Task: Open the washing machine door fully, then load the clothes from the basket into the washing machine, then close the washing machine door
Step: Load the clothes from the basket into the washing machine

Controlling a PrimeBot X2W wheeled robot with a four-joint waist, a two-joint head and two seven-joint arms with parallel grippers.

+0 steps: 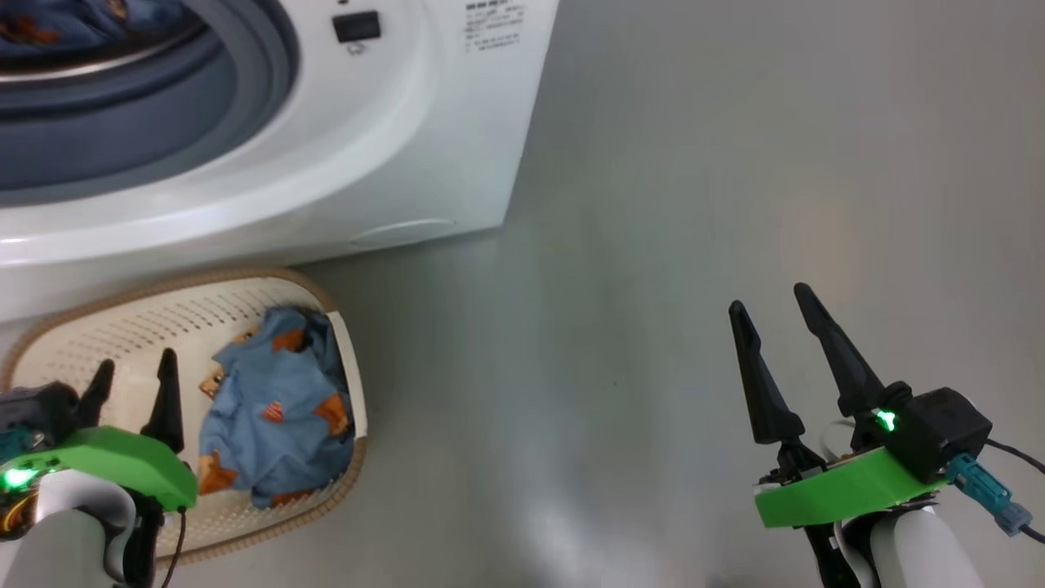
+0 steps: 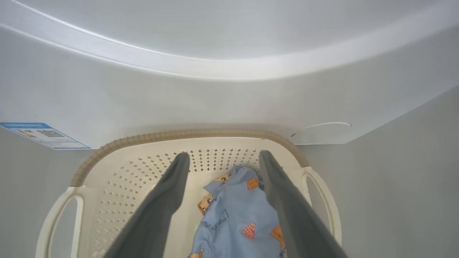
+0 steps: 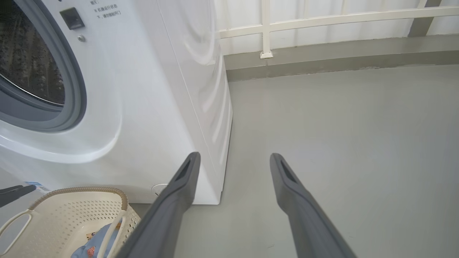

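Observation:
The white washing machine [image 1: 392, 147] stands at the upper left with its grey gasket [image 1: 261, 73] showing and blue patterned clothes [image 1: 73, 24] inside the drum. The washing machine door is out of view. On the floor before it sits the cream basket [image 1: 163, 327], holding a light-blue garment with orange motifs [image 1: 277, 408]. My left gripper [image 1: 136, 359] hangs open over the basket's left part. In the left wrist view its fingers [image 2: 223, 153] straddle the garment [image 2: 233, 218] from above, holding nothing. My right gripper [image 1: 770, 296] is open and empty over bare floor far to the right.
Grey floor spreads to the right of the machine. A white railing [image 3: 265, 28] and a low wall run along the back. A small round flap [image 1: 400, 233] and a blue label sticker [image 2: 43, 135] mark the machine's lower front, just behind the basket [image 3: 64, 211].

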